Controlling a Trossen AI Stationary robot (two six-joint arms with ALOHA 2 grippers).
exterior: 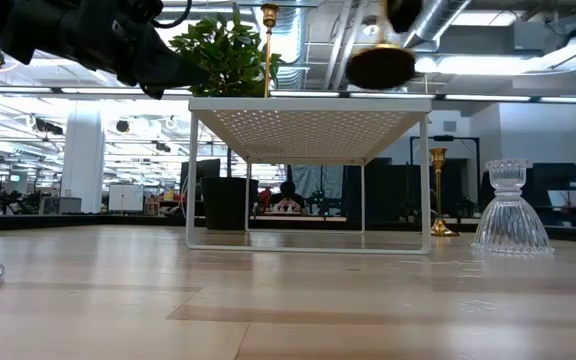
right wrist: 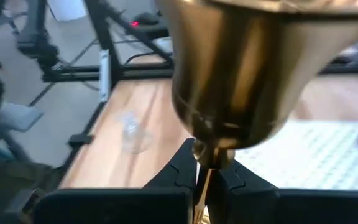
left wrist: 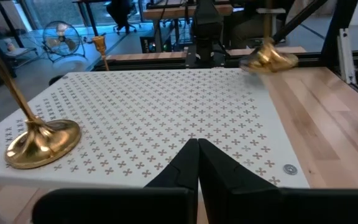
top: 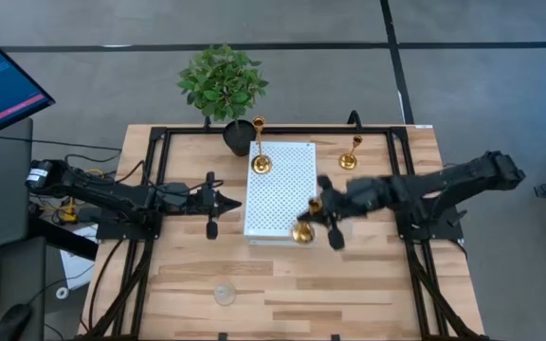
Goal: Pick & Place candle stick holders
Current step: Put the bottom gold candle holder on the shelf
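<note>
Right gripper [top: 322, 220] clenched on the thin stem of a gold candle stick holder [top: 303, 230], carried tilted with the round base just off the near right corner of the white perforated board [top: 282, 180] and lifted above the board's top in the low view. Fingers [right wrist: 185, 171] pinched tight around the stem right below the candle cup, filling the right wrist view. Beyond that grasp, on the far left part of the board, a second gold holder [top: 260, 161] upright on its base. Off to the gripper's other side, on the bare table [top: 368, 284] near the far right, a third gold holder [top: 350, 156] upright. Nearer the front edge, a clear glass holder [top: 224, 293] standing alone, well apart from both grippers. Left gripper [top: 238, 201] closed on nothing, tips together, hovering just beside the board's left edge.
</note>
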